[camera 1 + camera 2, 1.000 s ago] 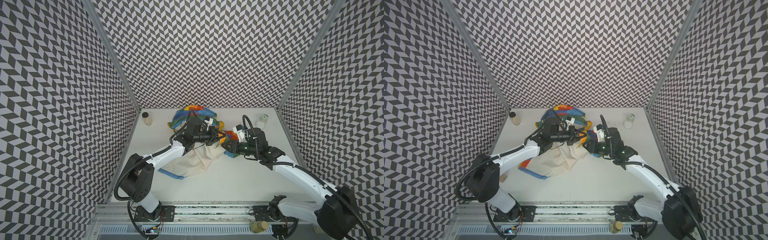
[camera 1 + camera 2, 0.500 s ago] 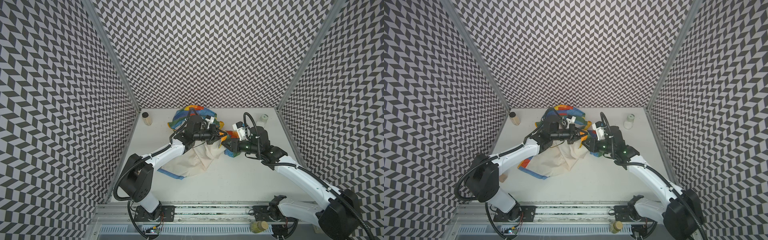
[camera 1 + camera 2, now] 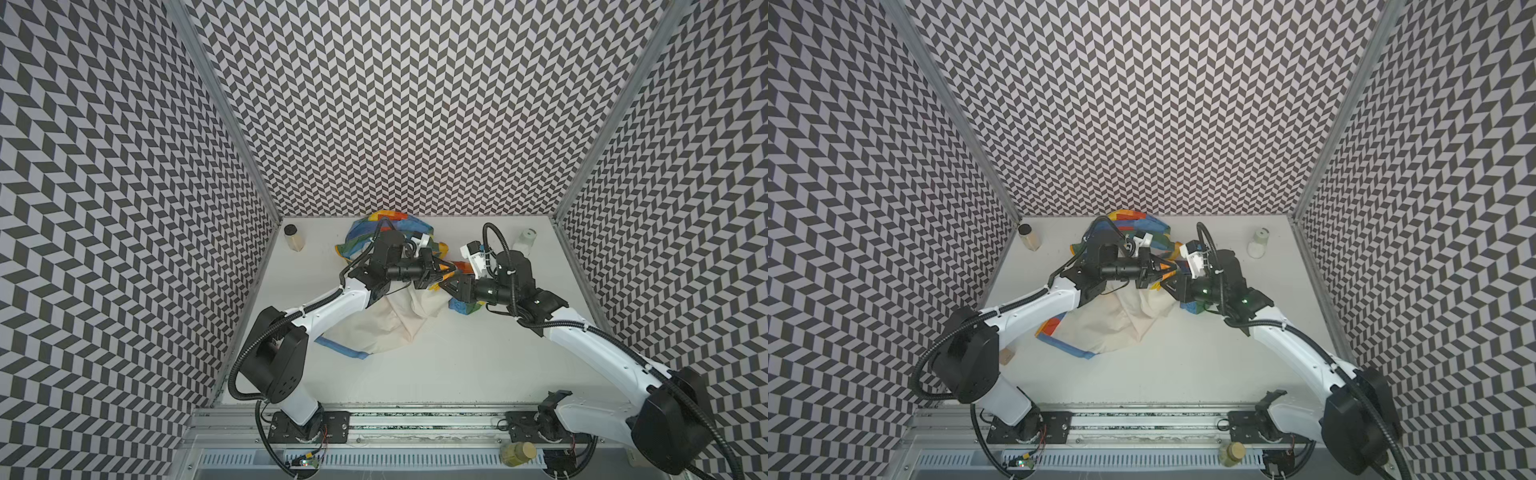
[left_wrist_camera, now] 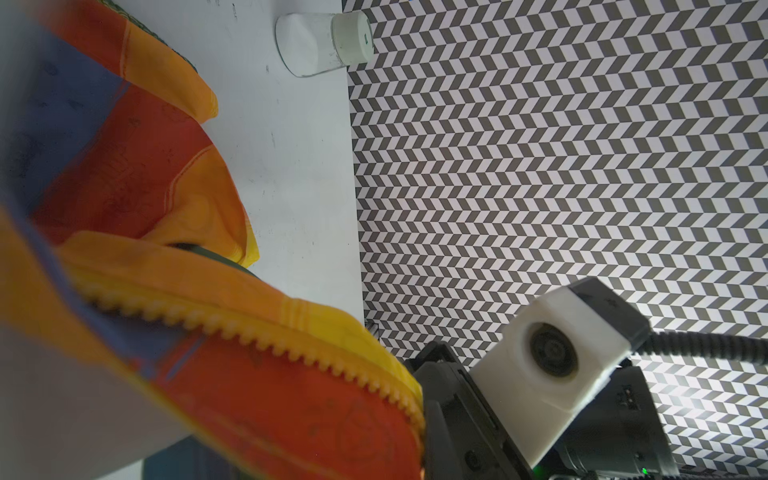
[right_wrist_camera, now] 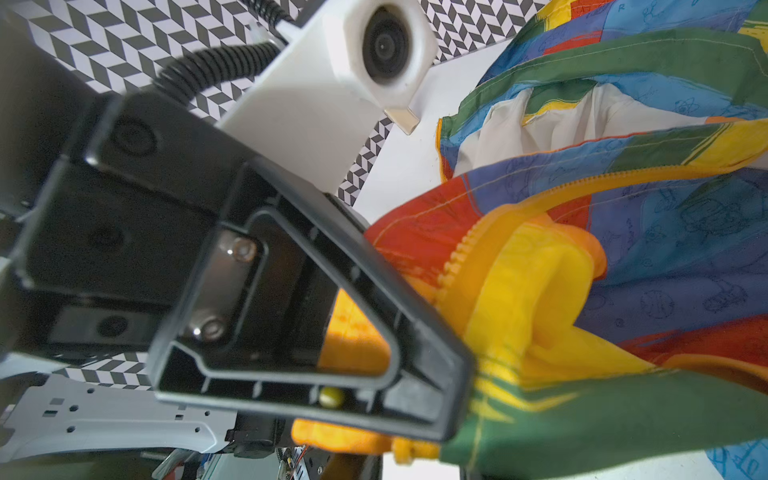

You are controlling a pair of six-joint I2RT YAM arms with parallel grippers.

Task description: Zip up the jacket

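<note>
Three chevron-patterned walls (image 3: 415, 104) box in one white table (image 3: 457, 365), where two black-and-white arms meet over a single jacket. The left arm (image 3: 332, 305) and the right arm (image 3: 602, 353) reach in from the front rail and come nose to nose toward the back of the table.

The one jacket (image 3: 386, 328), rainbow-striped with a cream lining, lies between and beneath them. Its striped bulk is heaped near the back wall, its lining spreads forward under the left arm, and a blue-edged hem trails toward the front left.

There are two grippers. The left gripper (image 3: 444, 270) is pinched tight on the jacket's orange front edge, holding it up off the table. The right gripper (image 3: 448, 286) sits just beside it, tip to tip. The left wrist view shows the one orange-yellow zipper strip (image 4: 266, 340), a single row of teeth bared, running right up to the right gripper's black jaws. Whether those jaws are clamped on it cannot be told.

Three jars complete the scene. A dark-lidded jar (image 3: 293, 238) stands at the back left and a white jar (image 3: 524, 242) at the back right, both clear of the jacket. A third jar (image 3: 517, 453) sits beyond the front rail.
</note>
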